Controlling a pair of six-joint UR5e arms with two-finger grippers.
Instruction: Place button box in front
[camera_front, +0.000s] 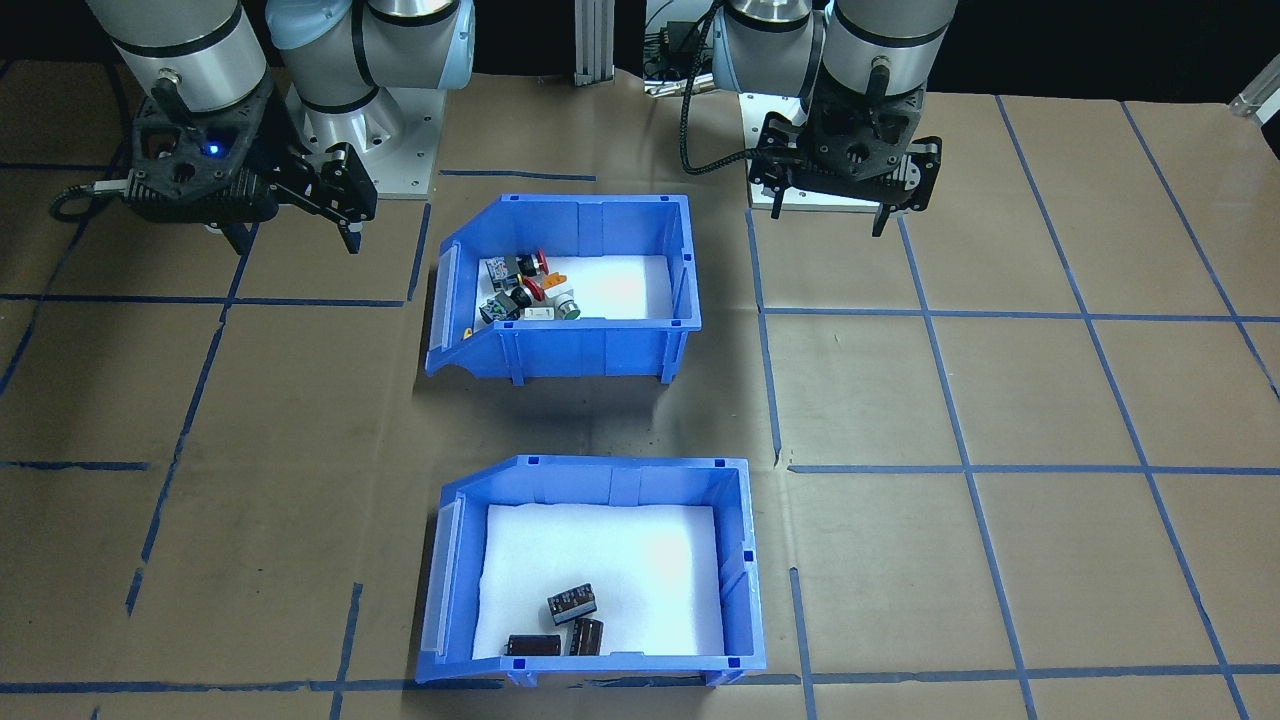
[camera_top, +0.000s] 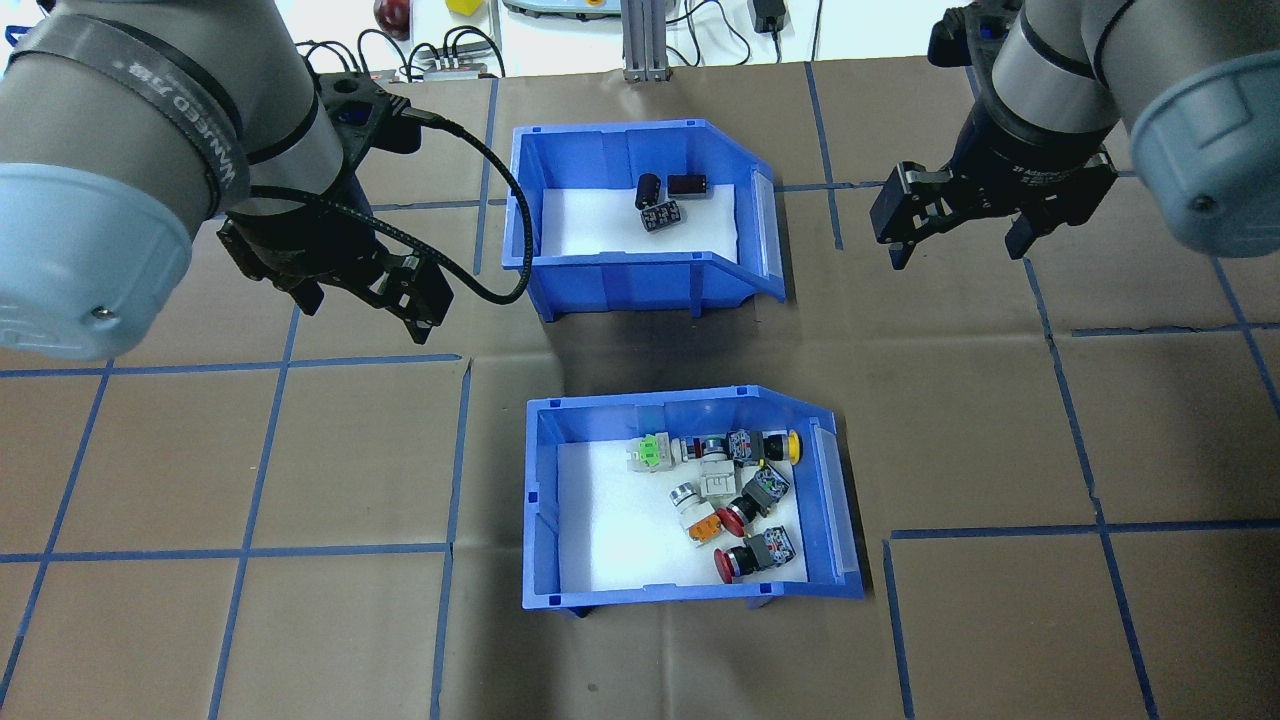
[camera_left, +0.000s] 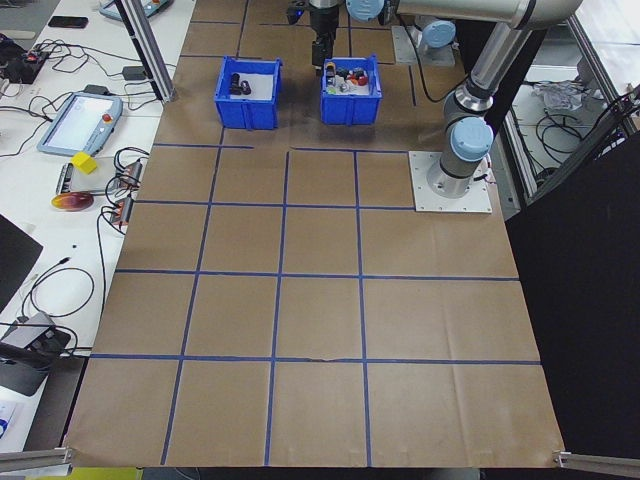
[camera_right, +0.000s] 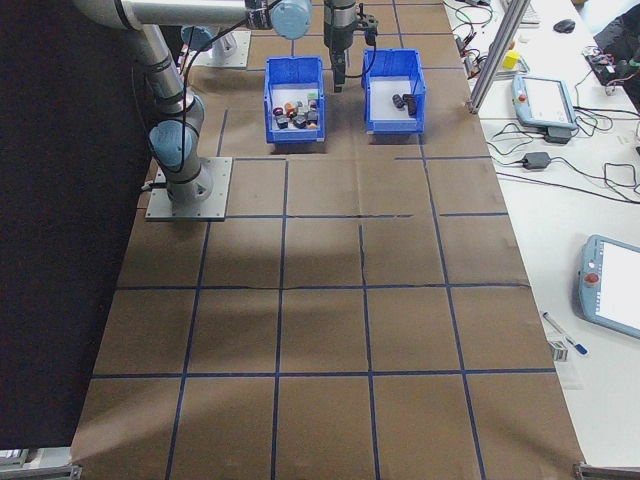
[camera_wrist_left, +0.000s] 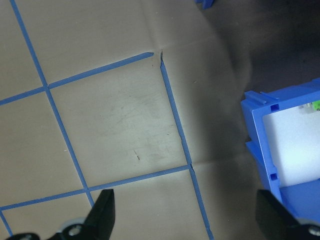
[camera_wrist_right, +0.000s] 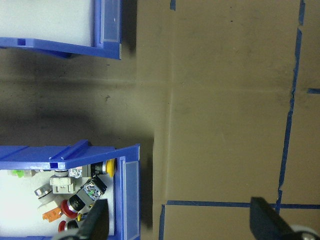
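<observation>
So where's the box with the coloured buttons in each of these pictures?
Front-facing: button box upper centre.
Overhead: lower centre.
Left side: top, right-hand bin.
Right side: top, left-hand bin.
Left wrist: right edge.
Right wrist: bottom left.
Shared landmark: the other blue bin.

Little legible text is found. On the dark band of the left arm (camera_top: 150, 110), white lettering is seen in the overhead view, upside down and too distorted to be read with confidence. On the black collar above the right gripper (camera_top: 955, 235), white print is visible; it appears to begin with "2F" followed by a word like "Adaptive", the rest being unreadable. No label or number can be made out on the button box (camera_top: 690, 500), the other blue bin (camera_top: 640, 225), or the table (camera_top: 1000, 620).
</observation>
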